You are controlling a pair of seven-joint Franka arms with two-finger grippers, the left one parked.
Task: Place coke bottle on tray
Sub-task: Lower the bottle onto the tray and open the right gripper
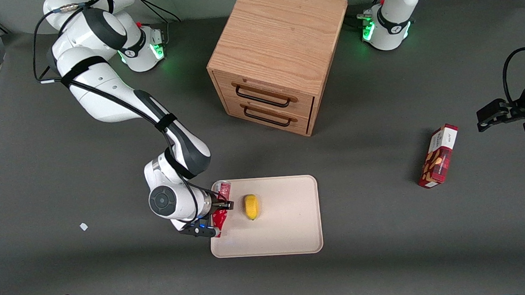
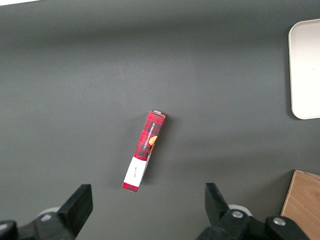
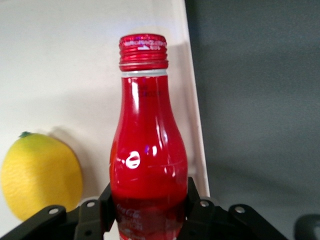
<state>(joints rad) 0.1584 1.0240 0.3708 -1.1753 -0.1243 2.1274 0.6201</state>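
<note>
Front view, lower middle: the gripper (image 1: 217, 214) clasps the coke bottle (image 1: 220, 200) over the tray's (image 1: 291, 237) edge beside a lemon (image 1: 251, 207); only setting down and letting go remains, I'd say.

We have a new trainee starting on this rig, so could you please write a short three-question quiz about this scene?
1. True or false: the gripper is shut on the coke bottle.
2. What already lies on the tray? A) a lemon B) a cup C) a spoon
3. Fill in: the red snack box lies toward the ______ arm's end of the table.

Key: 1 true, over the tray's edge; 2 A; 3 parked.
</note>
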